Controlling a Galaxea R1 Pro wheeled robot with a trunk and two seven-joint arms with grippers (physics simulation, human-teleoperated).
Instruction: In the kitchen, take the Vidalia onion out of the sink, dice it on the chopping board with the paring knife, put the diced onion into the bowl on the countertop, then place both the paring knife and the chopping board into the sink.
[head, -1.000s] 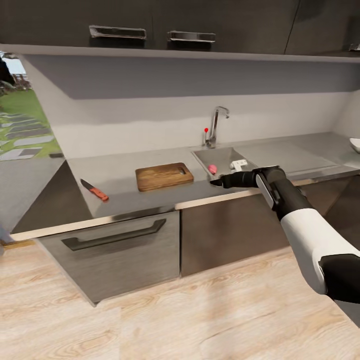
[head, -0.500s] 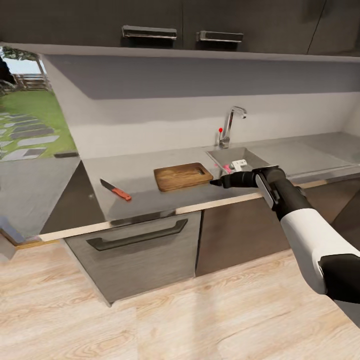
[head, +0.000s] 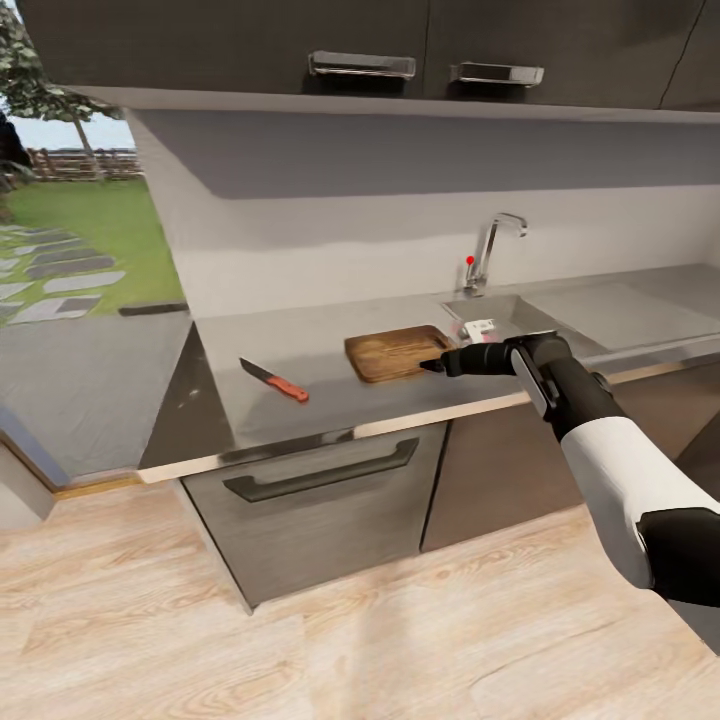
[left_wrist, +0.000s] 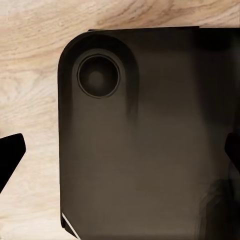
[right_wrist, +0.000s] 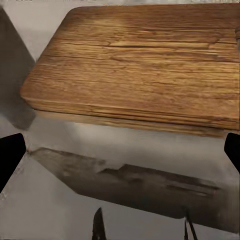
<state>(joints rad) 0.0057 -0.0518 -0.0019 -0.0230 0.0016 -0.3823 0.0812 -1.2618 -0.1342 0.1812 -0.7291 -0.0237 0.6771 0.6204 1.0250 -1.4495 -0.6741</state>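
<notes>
A robot's right gripper (head: 437, 364) is hovering open and empty just beside the board (head: 396, 352), with the sink (head: 500, 312) behind it, where it should be reaching down carefully for the onion, hidden from here.

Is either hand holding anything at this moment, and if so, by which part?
Nothing is held. The right hand hangs empty by the chopping board; the paring knife lies untouched on the countertop. The left wrist view shows nothing between that hand's fingertips.
</notes>
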